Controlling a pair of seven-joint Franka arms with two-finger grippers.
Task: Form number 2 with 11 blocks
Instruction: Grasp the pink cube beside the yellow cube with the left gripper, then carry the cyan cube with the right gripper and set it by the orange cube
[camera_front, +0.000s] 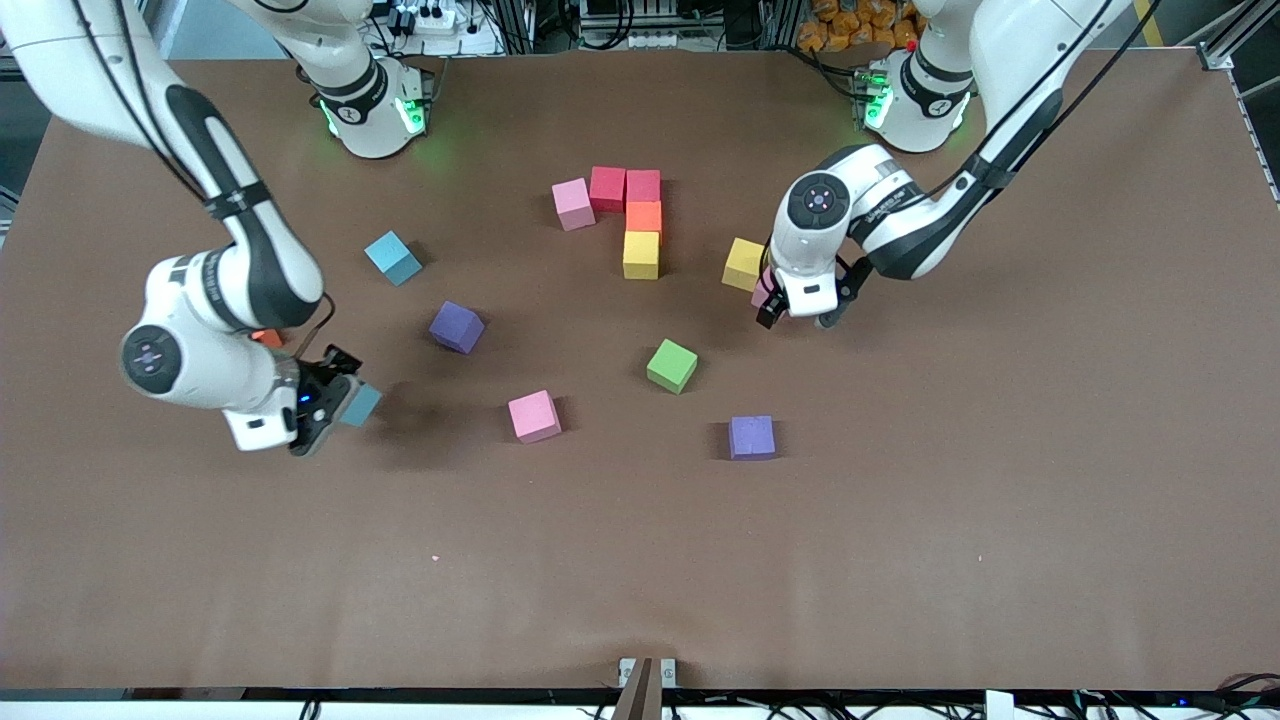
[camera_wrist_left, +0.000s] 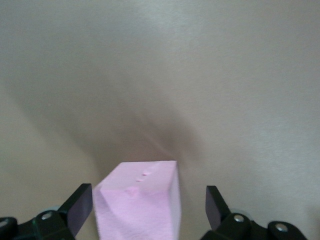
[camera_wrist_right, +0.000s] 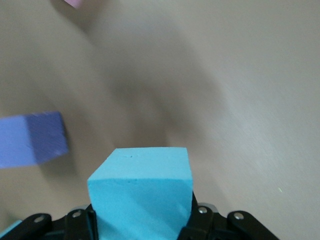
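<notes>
The started number 2 (camera_front: 622, 215), a pink, red and second red cube in a row with orange and yellow below, lies mid-bench (camera_front: 640, 560) toward the arm bases. The right hand (camera_front: 335, 405) is clamped on a light blue block (camera_wrist_right: 142, 197) over the bench. The left hand (camera_front: 795, 312) stands spread around a pink block (camera_wrist_left: 137, 202) beside a loose yellow block (camera_front: 743, 263).

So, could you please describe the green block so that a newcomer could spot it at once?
Start from the joined cluster of pink, red, orange and yellow blocks at mid-table, and come toward the front camera from its yellow end. The green block lies alone there, touching nothing, between a loose pink block and a purple one. It is the only green cube.
</notes>
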